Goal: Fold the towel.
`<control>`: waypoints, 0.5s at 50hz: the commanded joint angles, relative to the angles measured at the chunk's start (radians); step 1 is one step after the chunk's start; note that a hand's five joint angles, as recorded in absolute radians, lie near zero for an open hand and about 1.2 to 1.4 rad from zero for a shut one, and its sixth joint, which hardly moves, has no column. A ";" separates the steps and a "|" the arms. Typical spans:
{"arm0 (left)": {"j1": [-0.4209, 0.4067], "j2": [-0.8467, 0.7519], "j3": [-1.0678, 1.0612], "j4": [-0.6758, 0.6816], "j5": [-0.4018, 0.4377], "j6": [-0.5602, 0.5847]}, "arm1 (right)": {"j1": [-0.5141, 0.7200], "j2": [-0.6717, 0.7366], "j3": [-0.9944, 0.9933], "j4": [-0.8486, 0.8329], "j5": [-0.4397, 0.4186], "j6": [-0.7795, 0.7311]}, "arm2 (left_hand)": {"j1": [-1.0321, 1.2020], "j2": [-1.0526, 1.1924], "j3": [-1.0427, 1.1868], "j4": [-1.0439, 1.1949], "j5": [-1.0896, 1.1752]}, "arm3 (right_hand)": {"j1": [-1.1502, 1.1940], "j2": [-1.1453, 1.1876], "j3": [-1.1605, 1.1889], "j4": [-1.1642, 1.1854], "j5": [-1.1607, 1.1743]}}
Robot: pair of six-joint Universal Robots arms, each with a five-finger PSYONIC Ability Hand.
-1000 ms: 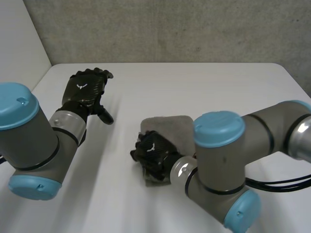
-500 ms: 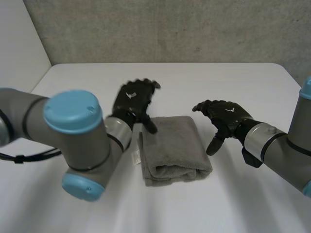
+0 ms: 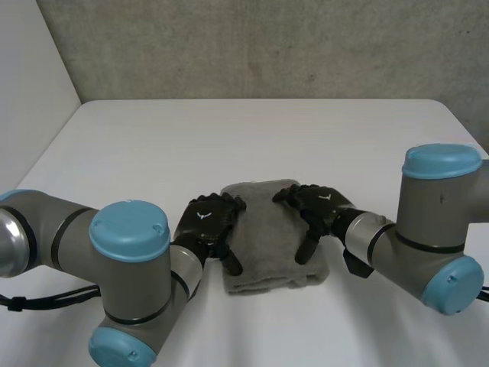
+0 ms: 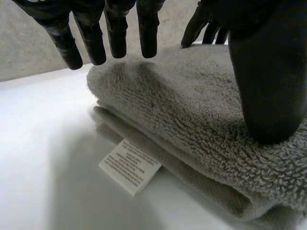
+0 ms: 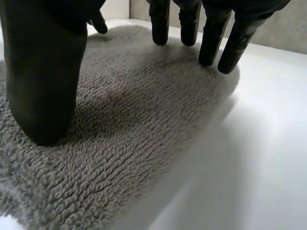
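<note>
The grey towel (image 3: 269, 238) lies folded into a thick pad on the white table (image 3: 229, 138), right between the two hands. The left hand (image 3: 206, 223) is on one side edge of it, spread wide and holding nothing. Its fingers (image 4: 115, 33) are straight with their tips just above the pile, and its thumb presses down on the top layer. A small white label (image 4: 130, 166) pokes out from under the fold, below that palm. The right hand (image 3: 319, 206) sits on the opposite side edge, also spread wide, its fingers (image 5: 211, 38) straight over the cloth and its thumb resting on it
</note>
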 commanded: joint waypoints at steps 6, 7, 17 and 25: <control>0.011 -0.035 0.017 0.005 -0.021 0.001 | 0.009 0.040 0.000 -0.029 0.046 -0.044 | -0.044 -0.027 -0.058 -0.066 -0.013 | -0.060 -0.072 -0.053 -0.076 -0.062; 0.019 -0.029 0.019 0.004 -0.024 0.001 | 0.009 0.027 0.000 -0.026 0.048 -0.053 | -0.047 -0.030 -0.058 -0.066 -0.016 | -0.060 -0.072 -0.053 -0.076 -0.062; 0.054 0.187 0.049 -0.021 -0.024 0.014 | 0.014 -0.218 -0.022 -0.025 0.078 -0.035 | -0.027 -0.009 -0.058 -0.066 0.004 | -0.060 -0.072 -0.053 -0.076 -0.062; 0.166 0.331 0.221 -0.224 -0.036 0.110 | 0.000 -0.352 -0.140 0.009 0.345 -0.038 | -0.083 -0.065 -0.058 -0.066 -0.051 | -0.060 -0.072 -0.053 -0.076 -0.062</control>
